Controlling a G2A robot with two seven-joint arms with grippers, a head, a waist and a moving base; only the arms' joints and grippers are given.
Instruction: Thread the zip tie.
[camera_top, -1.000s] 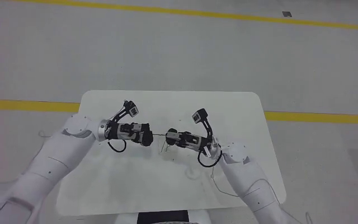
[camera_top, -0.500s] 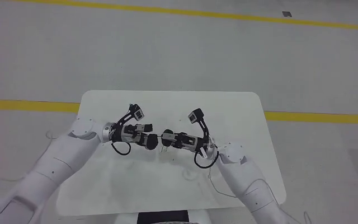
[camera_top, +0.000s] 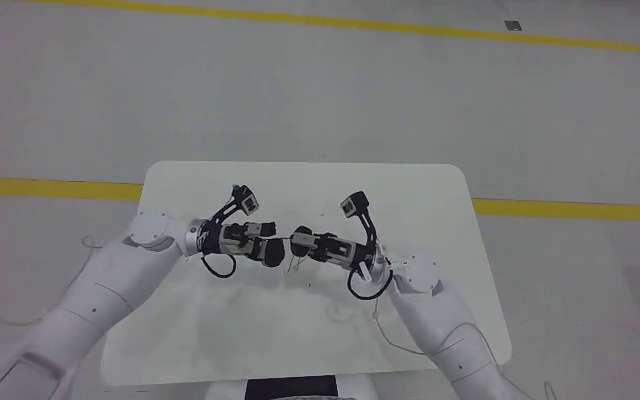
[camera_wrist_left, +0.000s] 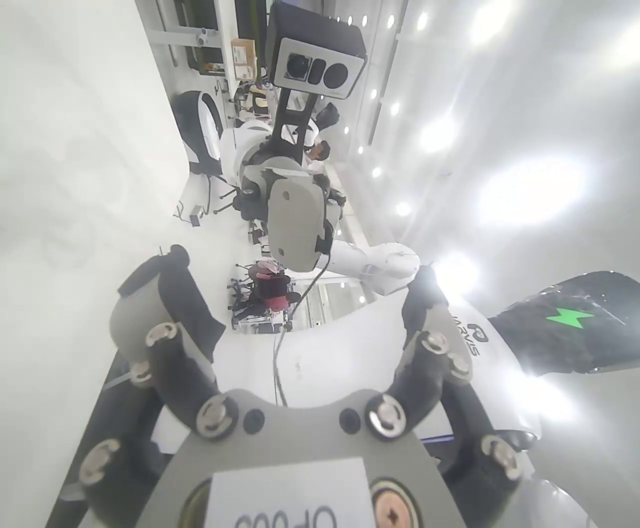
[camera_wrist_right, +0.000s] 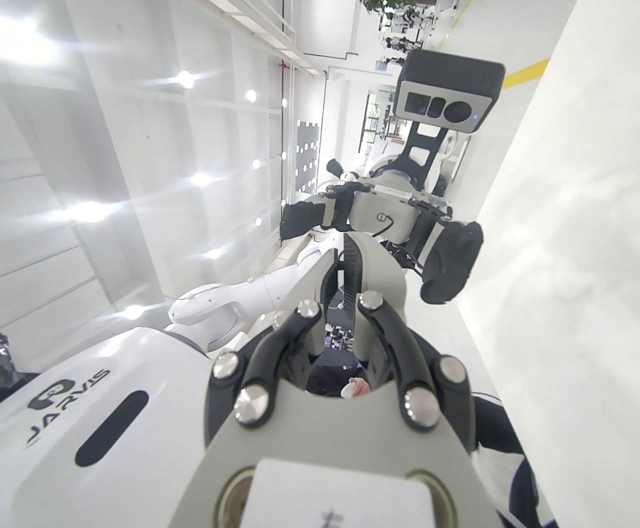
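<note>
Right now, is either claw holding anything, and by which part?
The right claw is shut, seemingly on one end of the thin zip tie; the left claw is open, holding nothing.

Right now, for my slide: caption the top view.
Over the white table, open left gripper faces shut right gripper, tips nearly touching.

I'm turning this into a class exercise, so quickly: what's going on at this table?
A two-armed robot is working on threading a zip tie above a white table. Its two grippers face each other, tip to tip, over the middle of the table. The right gripper is shut, apparently on the zip tie, a thin strap running toward the left gripper, which is open. Whether the strap is threaded yet is too fine to tell.
</note>
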